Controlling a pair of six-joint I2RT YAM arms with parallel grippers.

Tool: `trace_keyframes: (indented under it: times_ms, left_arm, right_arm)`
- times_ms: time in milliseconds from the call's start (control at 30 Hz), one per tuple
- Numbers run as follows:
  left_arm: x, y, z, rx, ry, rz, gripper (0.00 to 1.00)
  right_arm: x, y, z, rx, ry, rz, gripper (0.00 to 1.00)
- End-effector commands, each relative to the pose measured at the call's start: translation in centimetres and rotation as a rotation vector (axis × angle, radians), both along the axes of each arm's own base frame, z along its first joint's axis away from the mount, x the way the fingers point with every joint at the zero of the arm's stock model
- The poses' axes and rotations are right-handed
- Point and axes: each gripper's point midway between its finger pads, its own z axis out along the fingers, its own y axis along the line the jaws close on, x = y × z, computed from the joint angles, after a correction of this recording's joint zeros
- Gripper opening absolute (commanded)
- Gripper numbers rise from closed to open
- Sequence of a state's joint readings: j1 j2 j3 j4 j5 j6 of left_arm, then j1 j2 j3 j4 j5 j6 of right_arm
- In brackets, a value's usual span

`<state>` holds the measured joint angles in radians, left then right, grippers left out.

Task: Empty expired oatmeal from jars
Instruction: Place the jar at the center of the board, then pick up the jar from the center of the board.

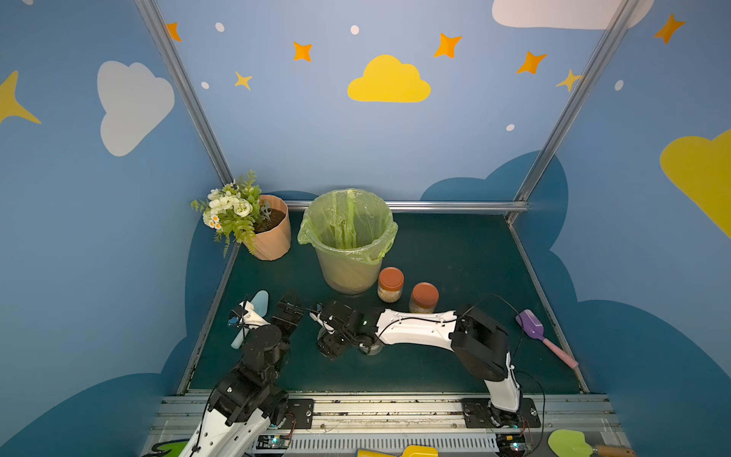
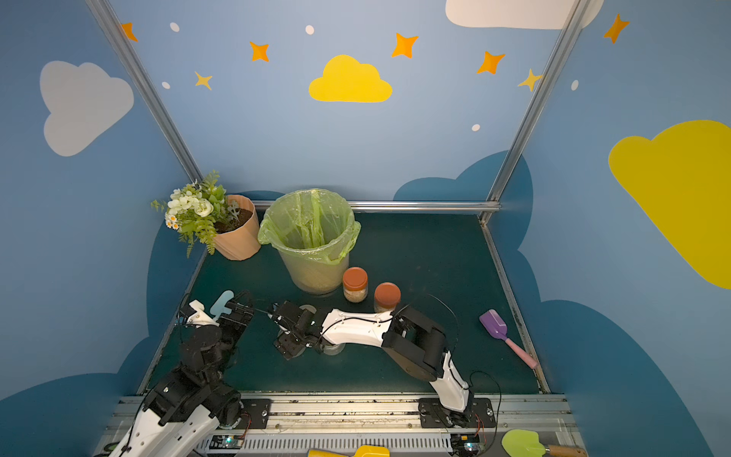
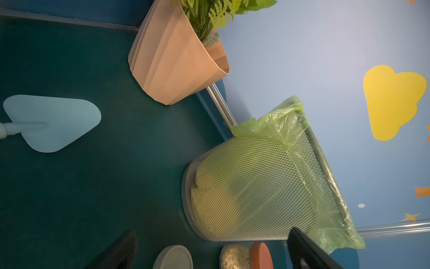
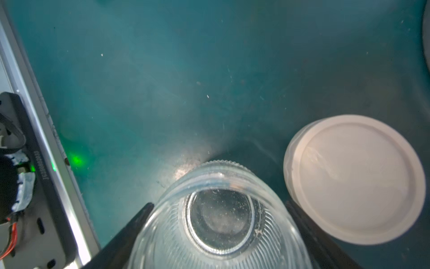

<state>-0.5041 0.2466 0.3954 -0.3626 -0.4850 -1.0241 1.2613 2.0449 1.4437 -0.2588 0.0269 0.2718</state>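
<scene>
Two rust-lidded jars point(image 1: 391, 284) beside bin point(image 1: 348, 273) hold oatmeal point(image 1: 389, 294). Right gripper point(image 4: 218, 207) clamps an emptied lidless jar point(image 4: 221, 221) low over mat point(image 4: 162, 81), beige lid point(image 4: 353, 179) just beside. Left gripper point(image 3: 213, 231) gapes wide, empty. Likely set-down: lower level, release clear of lid.

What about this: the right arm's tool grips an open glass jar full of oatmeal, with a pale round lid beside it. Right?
Not full: the right wrist view shows the glass jar in the right tool empty but for a few specks. The rest holds: it is gripped, open, with the pale round lid beside it.
</scene>
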Motion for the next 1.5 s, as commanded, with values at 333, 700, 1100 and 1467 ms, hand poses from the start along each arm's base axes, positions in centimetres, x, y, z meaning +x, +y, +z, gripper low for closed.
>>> trace_keyframes:
  times_ms: [333, 700, 1100, 1467]
  left_arm:
    - [0.3, 0.4, 2.0, 0.034, -0.039, 0.022, 1.00]
    - [1.3, -2.8, 8.1, 0.107, -0.175, -0.159, 1.00]
    - [6.2, -13.8, 10.5, 0.199, -0.205, -0.610, 1.00]
    - [9.6, -20.7, 8.7, 0.281, -0.184, -0.802, 1.00]
  right_arm:
    - [-0.2, -0.3, 1.4, 0.000, -0.057, 0.028, 0.94]
    - [0.2, -3.8, 10.9, 0.087, -0.141, -0.040, 0.95]
    - [5.0, -18.9, 14.4, 0.104, -0.169, -0.441, 0.96]
    - [8.4, -27.4, 10.5, 0.053, -0.101, -0.686, 0.96]
